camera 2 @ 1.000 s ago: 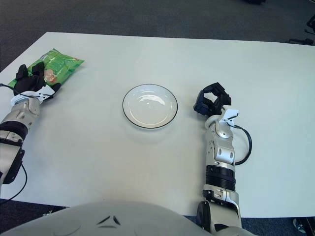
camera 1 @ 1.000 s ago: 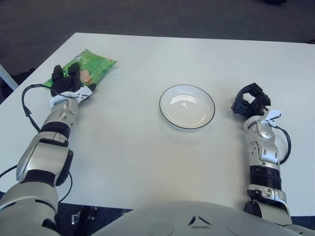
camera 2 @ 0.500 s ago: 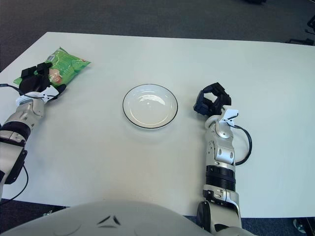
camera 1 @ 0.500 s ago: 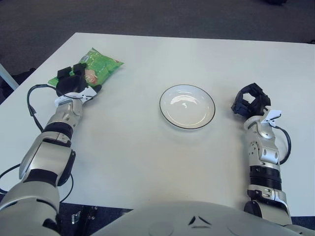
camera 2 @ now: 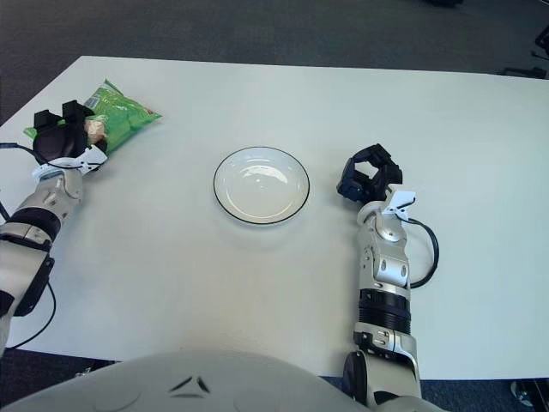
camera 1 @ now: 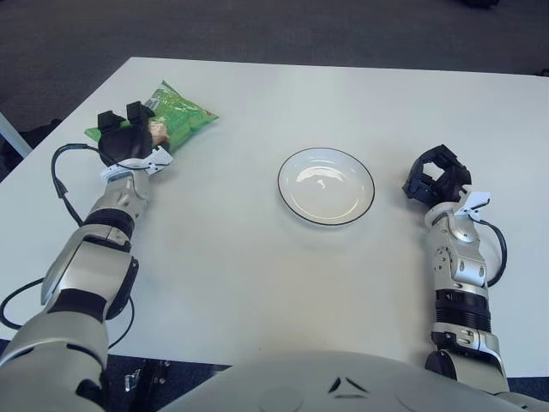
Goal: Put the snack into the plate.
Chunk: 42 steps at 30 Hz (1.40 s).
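Observation:
A green snack bag [camera 1: 176, 114] is at the far left of the white table, its near end held by my left hand [camera 1: 124, 142], whose black fingers are curled around it. The bag points up and to the right from the hand. A white plate [camera 1: 326, 185] with a dark rim sits empty at the table's middle, well to the right of the bag. My right hand [camera 1: 436, 176] shows to the right of the plate, its fingers curled and holding nothing.
The white table [camera 1: 257, 275] spreads wide around the plate. Its far edge meets dark carpet [camera 1: 257, 26]. A black cable [camera 1: 60, 184] loops beside my left forearm near the table's left edge.
My left hand has closed on the snack bag and shifted a little to the right, turning the bag with it. The right hand and the plate have not moved.

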Each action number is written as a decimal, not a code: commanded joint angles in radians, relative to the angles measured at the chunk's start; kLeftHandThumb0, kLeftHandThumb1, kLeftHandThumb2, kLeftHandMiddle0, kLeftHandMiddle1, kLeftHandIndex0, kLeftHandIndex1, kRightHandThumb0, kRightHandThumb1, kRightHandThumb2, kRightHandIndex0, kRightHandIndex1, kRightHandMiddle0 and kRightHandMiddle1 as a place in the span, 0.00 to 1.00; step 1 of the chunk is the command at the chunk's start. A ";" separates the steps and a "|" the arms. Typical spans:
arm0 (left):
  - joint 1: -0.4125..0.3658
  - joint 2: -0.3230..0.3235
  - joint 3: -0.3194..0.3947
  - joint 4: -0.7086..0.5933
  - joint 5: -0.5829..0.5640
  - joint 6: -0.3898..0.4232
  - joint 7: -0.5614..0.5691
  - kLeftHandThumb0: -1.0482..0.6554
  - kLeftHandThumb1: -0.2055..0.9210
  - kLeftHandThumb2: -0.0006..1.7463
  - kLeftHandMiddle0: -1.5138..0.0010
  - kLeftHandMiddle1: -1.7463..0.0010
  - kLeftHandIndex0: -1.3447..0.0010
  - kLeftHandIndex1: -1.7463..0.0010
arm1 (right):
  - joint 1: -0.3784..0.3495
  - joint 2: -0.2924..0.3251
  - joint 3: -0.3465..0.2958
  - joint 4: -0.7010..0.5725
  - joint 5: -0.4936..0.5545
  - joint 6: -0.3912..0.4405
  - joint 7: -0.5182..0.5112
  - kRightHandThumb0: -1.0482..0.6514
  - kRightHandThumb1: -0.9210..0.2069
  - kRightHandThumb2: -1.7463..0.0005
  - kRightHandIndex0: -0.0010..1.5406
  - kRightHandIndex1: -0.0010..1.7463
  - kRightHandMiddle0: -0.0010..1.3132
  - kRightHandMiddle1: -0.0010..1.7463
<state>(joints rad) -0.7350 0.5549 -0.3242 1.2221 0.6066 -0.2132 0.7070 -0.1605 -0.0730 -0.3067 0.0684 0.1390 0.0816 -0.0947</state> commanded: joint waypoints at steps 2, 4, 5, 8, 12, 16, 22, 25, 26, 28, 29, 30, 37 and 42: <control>0.045 -0.025 -0.005 0.027 -0.005 0.024 -0.021 0.91 0.35 0.84 0.56 0.00 0.39 0.00 | 0.109 0.022 -0.003 0.039 0.004 -0.003 0.003 0.33 0.57 0.22 0.85 1.00 0.49 1.00; 0.043 -0.027 -0.002 0.030 -0.011 0.031 -0.029 0.92 0.34 0.85 0.54 0.00 0.33 0.00 | 0.109 0.021 -0.003 0.040 0.003 -0.005 0.004 0.32 0.57 0.22 0.85 1.00 0.49 1.00; 0.041 -0.028 0.000 0.030 -0.013 0.034 -0.033 0.92 0.33 0.85 0.53 0.00 0.31 0.00 | 0.109 0.020 -0.003 0.040 0.003 -0.005 0.004 0.32 0.57 0.22 0.85 1.00 0.49 1.00; 0.035 -0.030 0.001 0.027 -0.016 0.046 -0.045 0.93 0.32 0.86 0.52 0.00 0.27 0.00 | 0.109 0.017 -0.004 0.041 0.003 -0.006 0.007 0.32 0.57 0.22 0.85 1.00 0.49 1.00; 0.025 -0.028 0.001 0.017 -0.017 0.052 -0.053 0.93 0.32 0.87 0.51 0.00 0.25 0.00 | 0.110 0.015 -0.003 0.042 0.003 -0.008 0.010 0.32 0.57 0.22 0.85 1.00 0.49 1.00; 0.020 -0.020 -0.003 -0.023 -0.011 0.044 -0.045 0.93 0.31 0.88 0.50 0.00 0.25 0.00 | 0.110 0.012 -0.004 0.043 0.004 -0.009 0.014 0.32 0.57 0.22 0.85 1.00 0.49 1.00; 0.031 -0.005 -0.005 -0.078 -0.002 0.018 -0.019 0.94 0.29 0.89 0.49 0.00 0.22 0.00 | 0.111 0.012 -0.003 0.040 0.002 -0.007 0.018 0.32 0.57 0.22 0.85 1.00 0.49 1.00; 0.032 0.002 0.001 -0.128 -0.003 0.001 -0.014 0.94 0.28 0.89 0.49 0.00 0.21 0.00 | 0.111 0.010 -0.001 0.042 0.000 -0.009 0.020 0.32 0.57 0.22 0.85 1.00 0.49 1.00; 0.032 0.003 0.003 -0.161 -0.002 0.006 -0.020 0.94 0.28 0.90 0.48 0.00 0.20 0.00 | 0.111 0.009 -0.001 0.043 -0.001 -0.009 0.020 0.32 0.57 0.22 0.85 1.00 0.49 1.00; 0.037 0.005 0.007 -0.231 0.002 0.023 -0.027 0.95 0.27 0.90 0.48 0.00 0.20 0.00 | 0.110 0.007 -0.001 0.045 -0.003 -0.009 0.020 0.32 0.57 0.22 0.85 1.00 0.49 1.00; 0.042 0.006 0.010 -0.267 0.005 0.035 -0.030 0.95 0.26 0.91 0.47 0.00 0.19 0.00 | 0.110 0.007 0.000 0.045 -0.003 -0.008 0.020 0.32 0.57 0.22 0.85 1.00 0.49 1.00; 0.055 0.009 0.013 -0.333 0.014 0.055 -0.036 0.95 0.26 0.92 0.47 0.00 0.18 0.00 | 0.110 0.006 0.000 0.045 -0.004 -0.008 0.020 0.32 0.57 0.22 0.85 1.00 0.49 1.00; 0.126 0.024 0.050 -0.529 0.020 0.064 -0.050 0.96 0.23 0.94 0.45 0.00 0.16 0.00 | 0.106 0.003 0.001 0.054 -0.005 -0.014 0.018 0.32 0.57 0.21 0.85 1.00 0.50 1.00; 0.143 0.018 0.080 -0.633 0.023 0.043 -0.053 0.97 0.21 0.95 0.44 0.00 0.15 0.00 | 0.100 0.000 0.001 0.069 -0.005 -0.022 0.020 0.32 0.58 0.21 0.85 1.00 0.50 1.00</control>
<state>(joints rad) -0.6037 0.5629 -0.2713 0.6449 0.6278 -0.1621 0.6601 -0.1496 -0.0905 -0.3011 0.0759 0.1340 0.0733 -0.0754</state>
